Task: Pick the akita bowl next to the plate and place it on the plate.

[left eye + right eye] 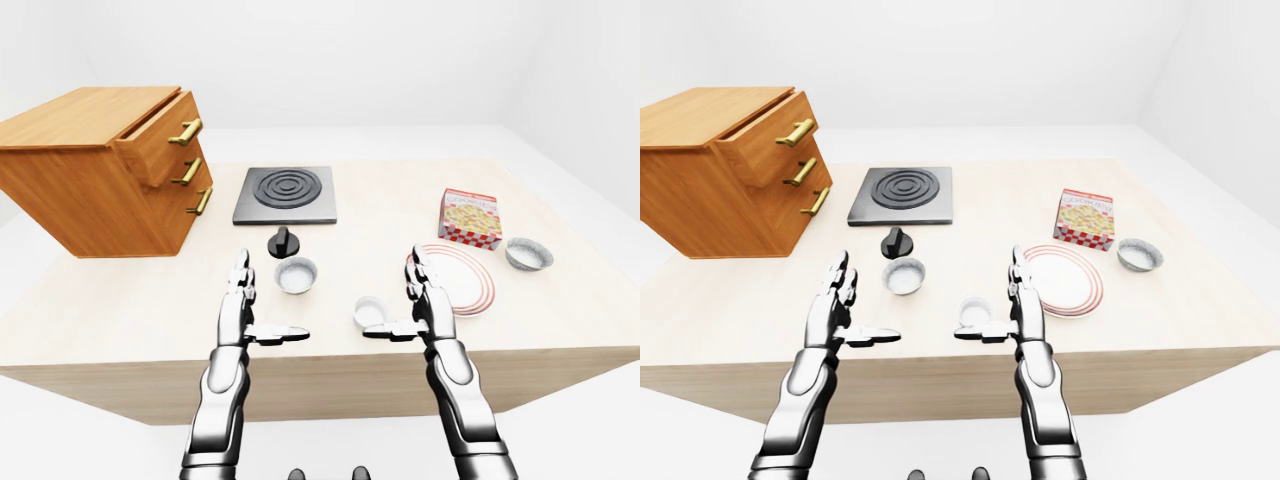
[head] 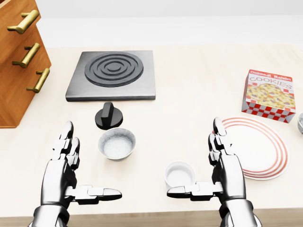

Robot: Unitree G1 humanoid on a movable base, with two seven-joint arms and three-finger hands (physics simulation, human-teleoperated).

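Note:
A white plate with red rings [image 1: 462,283] lies on the table at the right of the left-eye view. Just to its right stands a grey speckled akita bowl [image 1: 529,254], upright and empty; in the head view only its edge shows at the right border. A second, similar bowl [image 2: 116,143] stands left of centre, far from the plate. My right hand [image 2: 199,163] hovers open at the plate's left edge, fingers straight, thumb pointing left over a small white ramekin [image 2: 180,173]. My left hand [image 2: 83,165] is open too, left of the second bowl. Neither hand holds anything.
A red-checked cookies box [image 2: 268,95] stands above the plate. A black knob [image 2: 108,116] and a dark stove plate [image 2: 112,74] sit above the second bowl. A wooden drawer cabinet [image 1: 100,170] with its top drawer ajar fills the table's left side.

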